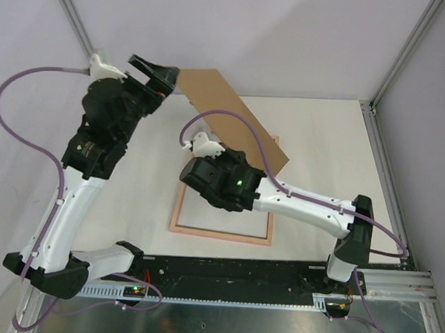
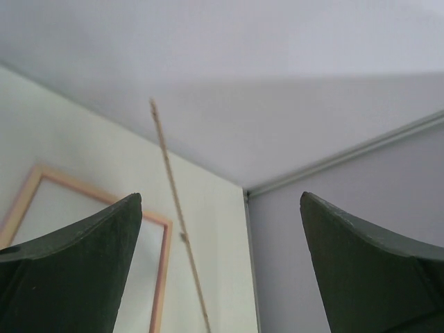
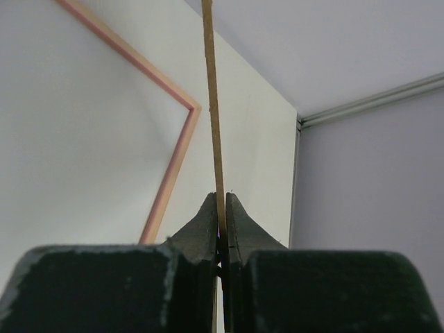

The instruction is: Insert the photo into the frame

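The pale pink frame (image 1: 219,235) lies flat on the white table, with a plain grey-white panel showing inside it. It also shows in the left wrist view (image 2: 165,263) and the right wrist view (image 3: 173,163). My right gripper (image 1: 207,139) (image 3: 221,201) is shut on the edge of a thin plain brown board (image 1: 225,107), held tilted above the frame's far side. The wrist views show the board edge-on (image 3: 211,104) (image 2: 173,201). My left gripper (image 1: 156,73) (image 2: 222,201) is open and empty, raised near the board's far left corner. No sunflower photo is in view.
Grey enclosure walls with metal corner posts (image 1: 396,64) stand close behind and to the right. The black rail (image 1: 239,272) carrying the arm bases runs along the near edge.
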